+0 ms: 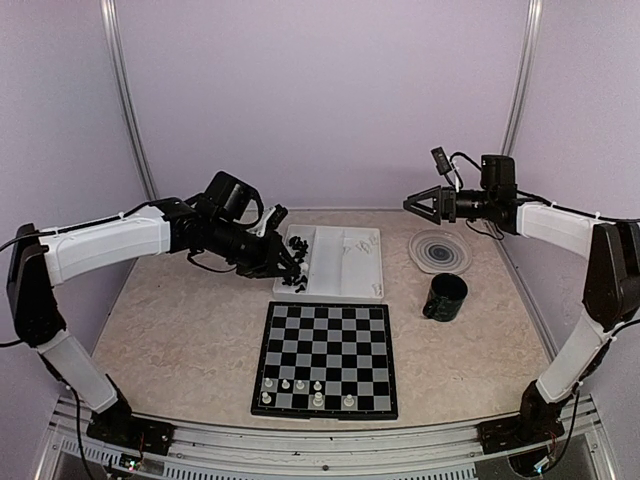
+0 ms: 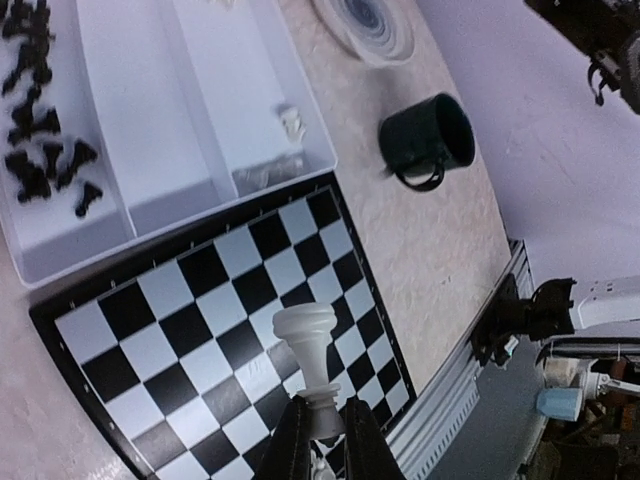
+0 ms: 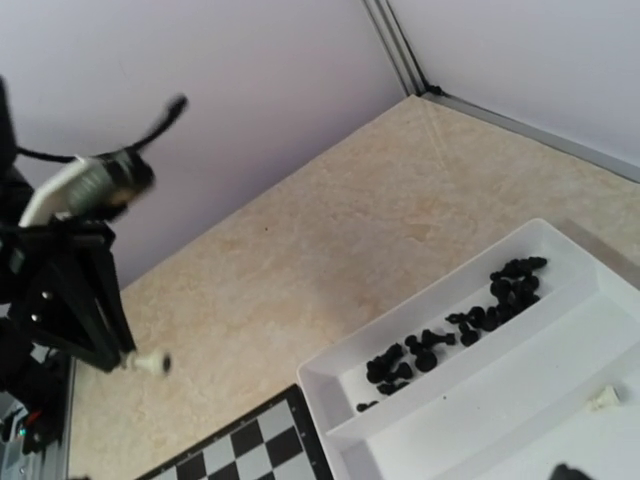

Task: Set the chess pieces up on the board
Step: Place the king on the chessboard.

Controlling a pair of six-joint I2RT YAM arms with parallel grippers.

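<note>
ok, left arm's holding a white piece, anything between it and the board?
Nothing visible. The left fingers hold the white piece in the air by the tray; the board lies just nearer, most squares bare. Placed white pieces stand only on its near rows; the mug sits off to the right.

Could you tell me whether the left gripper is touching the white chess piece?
Touching. The left wrist view shows the left gripper closed on the white chess piece, no gap visible.
</note>
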